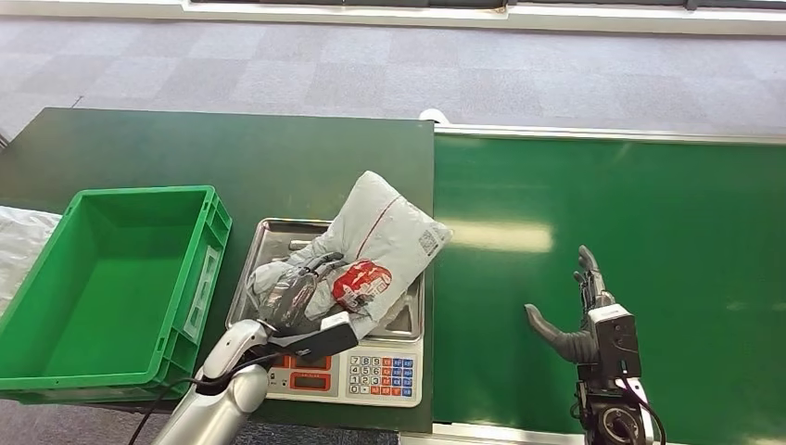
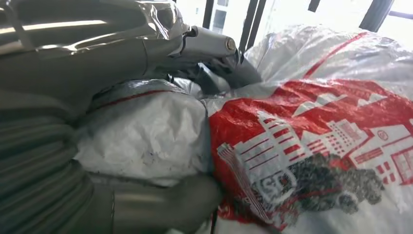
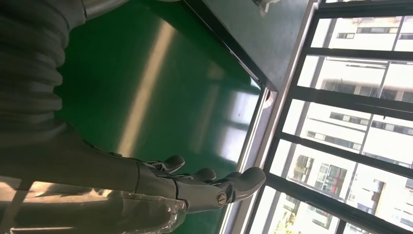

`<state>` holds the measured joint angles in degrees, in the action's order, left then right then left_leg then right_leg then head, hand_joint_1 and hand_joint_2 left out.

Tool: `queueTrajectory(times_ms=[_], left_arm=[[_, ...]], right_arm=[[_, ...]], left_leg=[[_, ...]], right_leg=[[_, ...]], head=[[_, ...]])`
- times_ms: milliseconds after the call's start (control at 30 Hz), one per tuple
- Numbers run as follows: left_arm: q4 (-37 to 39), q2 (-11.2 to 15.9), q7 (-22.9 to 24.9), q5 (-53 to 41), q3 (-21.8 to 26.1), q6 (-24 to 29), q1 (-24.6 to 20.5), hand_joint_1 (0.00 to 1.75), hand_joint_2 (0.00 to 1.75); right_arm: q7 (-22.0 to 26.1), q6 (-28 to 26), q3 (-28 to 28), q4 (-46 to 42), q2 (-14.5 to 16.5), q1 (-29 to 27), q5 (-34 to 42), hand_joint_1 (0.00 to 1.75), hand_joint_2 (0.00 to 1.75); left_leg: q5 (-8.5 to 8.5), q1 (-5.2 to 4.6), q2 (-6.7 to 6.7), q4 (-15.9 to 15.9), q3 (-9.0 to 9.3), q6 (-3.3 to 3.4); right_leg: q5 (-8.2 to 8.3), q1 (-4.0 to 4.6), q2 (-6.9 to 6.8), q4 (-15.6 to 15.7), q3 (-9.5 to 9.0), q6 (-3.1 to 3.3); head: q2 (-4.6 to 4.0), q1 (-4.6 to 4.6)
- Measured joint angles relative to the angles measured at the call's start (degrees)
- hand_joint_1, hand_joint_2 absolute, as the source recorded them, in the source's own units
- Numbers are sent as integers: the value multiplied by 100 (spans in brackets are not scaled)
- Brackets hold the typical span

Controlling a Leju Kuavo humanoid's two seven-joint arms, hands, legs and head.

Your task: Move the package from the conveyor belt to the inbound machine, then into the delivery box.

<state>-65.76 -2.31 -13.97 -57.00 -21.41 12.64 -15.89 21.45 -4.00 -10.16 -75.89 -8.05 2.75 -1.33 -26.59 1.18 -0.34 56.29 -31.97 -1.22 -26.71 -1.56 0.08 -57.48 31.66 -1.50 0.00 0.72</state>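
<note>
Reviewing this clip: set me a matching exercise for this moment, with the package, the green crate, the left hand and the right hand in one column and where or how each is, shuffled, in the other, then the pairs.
Things:
1. package
2. green crate
3. left hand
4. right hand

States:
A. open above the green conveyor belt, holding nothing
B. is held over the scale's metal tray
C. grips the package's near end
D. stands beside the scale, nothing inside

Pairs: 1-B, 2-D, 3-C, 4-A
</note>
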Motion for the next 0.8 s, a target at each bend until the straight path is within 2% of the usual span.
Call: queueTrajectory(times_ms=[67, 133, 200, 300, 367, 433, 533, 633, 800], left_arm=[[-4, 3, -42, -55, 9, 453, 57, 173, 0], [-14, -1, -77, -129, 18, 1013, 137, 175, 0], [-65, -84, -431, -7, 113, 1632, 250, 175, 0], [-214, -452, -1786, 296, 679, 2529, 446, 175, 0], [-272, -651, -2339, 325, 1050, 2693, 528, 175, 0], [-321, -796, -2504, 303, 1346, 2712, 609, 175, 0], [-365, -957, -2453, 160, 1641, 2718, 706, 175, 0], [-459, -1050, -2394, 21, 1796, 2719, 802, 175, 0], [-977, -1167, -2565, 262, 1991, 2722, 992, 175, 0]], right_arm=[[-1, -2, 1, 0, -1, -6, 16, 0, 175], [-1, -7, 5, -2, -1, -28, 35, 0, 175], [31, -27, 8, -3, -1, -51, 77, 0, 175], [163, -87, 6, 28, -4, -36, 190, 0, 175], [230, -104, 0, 64, -5, -7, 237, 0, 175], [262, -105, -10, 97, -5, 11, 260, 0, 175], [268, -102, -36, 140, -6, 34, 276, 0, 175], [269, -89, -62, 191, -6, 75, 289, 0, 175], [288, -25, -131, 335, -10, 212, 334, 0, 175]], left_leg=[[1, 0, 1, 0, -6, 0], [0, 0, 5, 1, -16, 0], [0, 0, 9, 1, -33, 0], [0, 0, 9, 2, -57, 0], [-1, 0, 6, 2, -65, -1], [-2, 0, 5, 2, -73, -2], [-3, 1, 6, 2, -81, -2], [-3, 1, 7, 2, -83, -2], [-2, 1, 9, 2, -86, -2]], right_leg=[[1, 0, 1, 0, 9, 1], [3, 0, 4, -1, 23, 3], [3, 1, 8, -2, 41, 3], [3, 0, 9, -2, 65, 3], [3, 0, 8, -2, 72, 2], [3, 0, 8, -2, 81, 2], [3, 1, 8, -2, 88, 3], [3, 1, 8, -2, 90, 3], [3, 1, 7, -2, 94, 3]], head=[[0, 0], [0, 0], [0, 1], [0, -1], [0, -1], [0, 1], [0, 1], [0, 0], [0, 1]])
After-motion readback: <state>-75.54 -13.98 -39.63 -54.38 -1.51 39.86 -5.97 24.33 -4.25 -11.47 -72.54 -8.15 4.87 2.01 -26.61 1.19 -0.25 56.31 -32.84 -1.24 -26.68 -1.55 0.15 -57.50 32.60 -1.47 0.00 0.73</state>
